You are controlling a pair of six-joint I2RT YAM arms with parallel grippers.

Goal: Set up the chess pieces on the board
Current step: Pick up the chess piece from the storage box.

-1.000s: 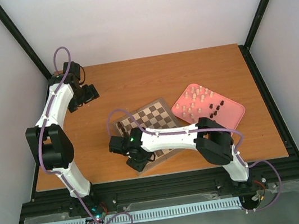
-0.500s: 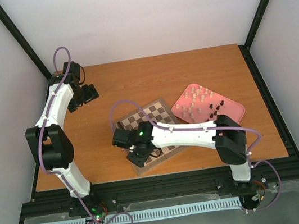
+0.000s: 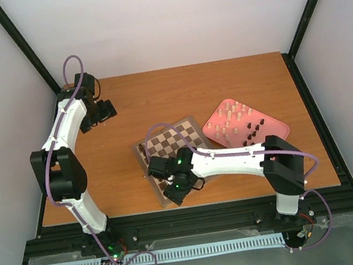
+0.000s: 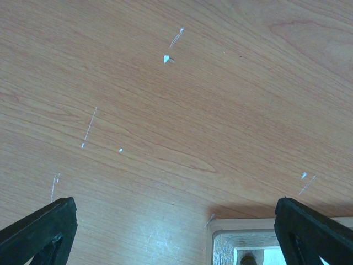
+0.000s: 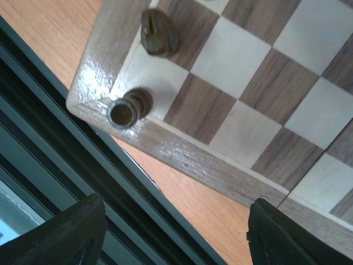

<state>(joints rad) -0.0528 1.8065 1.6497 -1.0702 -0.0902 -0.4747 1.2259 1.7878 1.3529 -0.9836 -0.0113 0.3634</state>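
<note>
The board (image 3: 176,139) lies tilted in the middle of the table. In the right wrist view its corner (image 5: 182,154) shows two dark brown chess pieces: one (image 5: 122,109) on the corner light square, another (image 5: 159,34) on the dark square beside it. My right gripper (image 5: 176,237) is open and empty, hovering over the board's near-left corner and the table's front edge; it also shows in the top view (image 3: 176,191). My left gripper (image 4: 176,237) is open and empty over bare wood at the table's far left, also in the top view (image 3: 96,113).
A pink tray (image 3: 277,131) right of the board holds several cream pieces (image 3: 231,114) and dark pieces (image 3: 253,130). The black frame rail (image 5: 83,182) runs along the table's near edge just under my right gripper. A corner of the board shows at the bottom of the left wrist view.
My right gripper has shifted right, uncovering more of the board's left side. The left arm has not moved.
</note>
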